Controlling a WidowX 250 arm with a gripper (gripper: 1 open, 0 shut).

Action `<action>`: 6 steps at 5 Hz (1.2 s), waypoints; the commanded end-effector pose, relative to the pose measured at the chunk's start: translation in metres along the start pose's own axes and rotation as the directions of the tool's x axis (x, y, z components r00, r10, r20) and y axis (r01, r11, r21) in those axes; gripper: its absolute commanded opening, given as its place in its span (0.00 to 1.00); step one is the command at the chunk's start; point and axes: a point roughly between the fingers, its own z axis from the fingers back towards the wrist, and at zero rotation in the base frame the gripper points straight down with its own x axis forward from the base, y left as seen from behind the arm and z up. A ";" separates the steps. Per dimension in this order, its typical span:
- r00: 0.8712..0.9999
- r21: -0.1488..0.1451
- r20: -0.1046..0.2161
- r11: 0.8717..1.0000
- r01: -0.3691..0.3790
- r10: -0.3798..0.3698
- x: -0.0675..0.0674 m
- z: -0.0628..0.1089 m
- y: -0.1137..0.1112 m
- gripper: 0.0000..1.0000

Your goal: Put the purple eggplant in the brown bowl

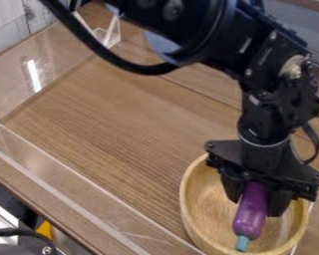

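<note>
Over the brown bowl (202, 204), lower right — the gripper (259, 194) is pointing steeply down and clenching the upper end of the purple eggplant (251, 211), which is hanging inside the rim with its teal stem tip lowest. Handling, judged: it is looking light, stiff and glossy, so likely slippery; the thick purple body is offering the surest hold. Obscured — the jaws are hiding the eggplant's top, the frame edge is cutting off the bowl's near side, and whether the tip is touching the bowl floor is not showing
</note>
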 end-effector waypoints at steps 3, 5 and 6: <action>1.000 -0.019 0.016 1.000 -0.015 0.016 0.006 0.003 -0.001 0.00; 1.000 -0.008 0.009 1.000 -0.023 0.023 0.006 0.000 0.002 1.00; 1.000 -0.003 0.007 1.000 -0.028 0.028 0.006 -0.001 0.004 1.00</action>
